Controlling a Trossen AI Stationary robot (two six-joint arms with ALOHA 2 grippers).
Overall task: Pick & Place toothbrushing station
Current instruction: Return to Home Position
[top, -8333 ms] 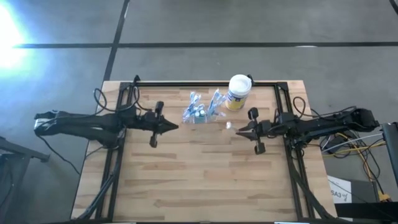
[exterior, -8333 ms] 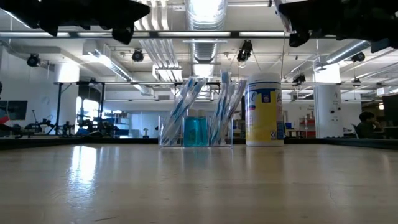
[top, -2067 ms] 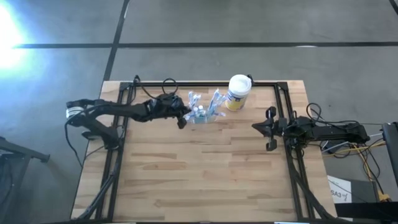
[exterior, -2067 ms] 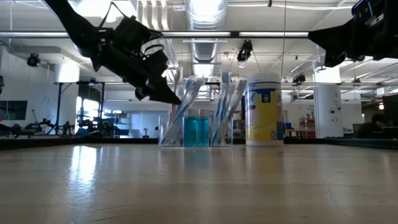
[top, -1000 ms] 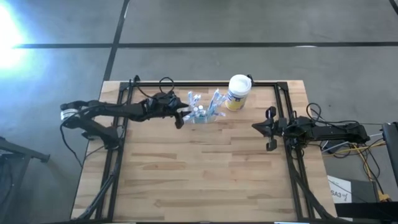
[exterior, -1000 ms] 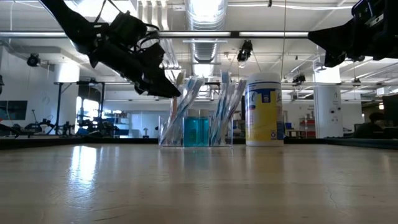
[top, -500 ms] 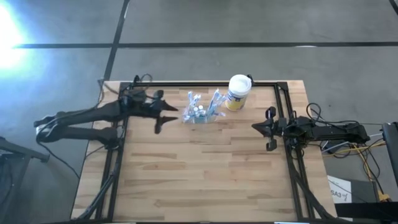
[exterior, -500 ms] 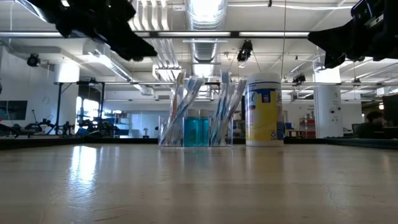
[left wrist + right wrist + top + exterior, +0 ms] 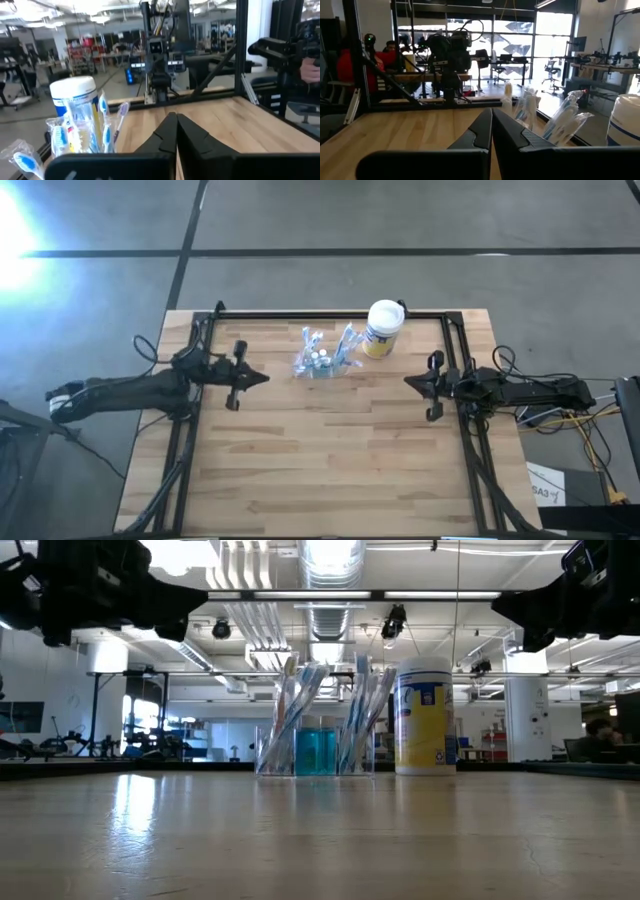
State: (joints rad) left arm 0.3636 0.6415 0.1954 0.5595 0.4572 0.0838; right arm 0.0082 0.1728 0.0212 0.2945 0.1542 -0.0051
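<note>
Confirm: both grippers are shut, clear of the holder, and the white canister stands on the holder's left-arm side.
Wrong side: the high view shows the white canister on the right-arm side of the clear holder. The left gripper and right gripper are indeed shut and clear of it.

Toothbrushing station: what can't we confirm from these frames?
- High view: toothbrushing station too small; which brush stands in which section is unreadable.
- Low view: left hand and right hand cut off by the top edge; finger ends still seen there.
- Left wrist view: station's base hidden behind the left hand's own dark body.
- Right wrist view: white canister mostly cut off by the picture's edge.
</note>
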